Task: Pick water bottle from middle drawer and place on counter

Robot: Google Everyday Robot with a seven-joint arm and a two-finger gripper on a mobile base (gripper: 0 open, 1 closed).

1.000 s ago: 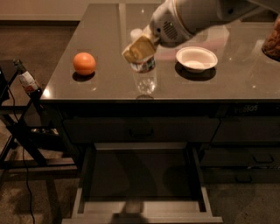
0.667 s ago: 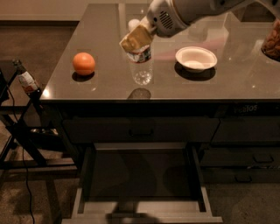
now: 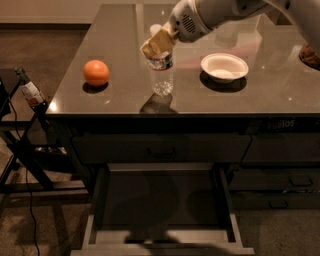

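A glossy dark counter [image 3: 280, 95] fills the upper part of my camera view, set on a dark cabinet of drawers in a dimly lit room. Over its front half the gripper [image 3: 158, 45], on the end of the white arm [image 3: 220, 12] reaching in from the upper right, has its tan fingers [image 3: 154, 46] clamped on the top of the water bottle [image 3: 162, 75]. The clear bottle stands upright beneath them, near the counter's front edge, with a dark reflection just below its base; I cannot tell from here whether the base touches the surface. An orange [image 3: 96, 72] sits on the counter to the bottle's left, and a white bowl [image 3: 224, 66] to its right, both well apart from it. Below, the middle drawer [image 3: 226, 202] is pulled out toward the camera, its dark floor showing between grey side walls. At the far left, a brown bottle [image 3: 30, 91] with a red-and-white label rests tilted on a black stand beside the cabinet.
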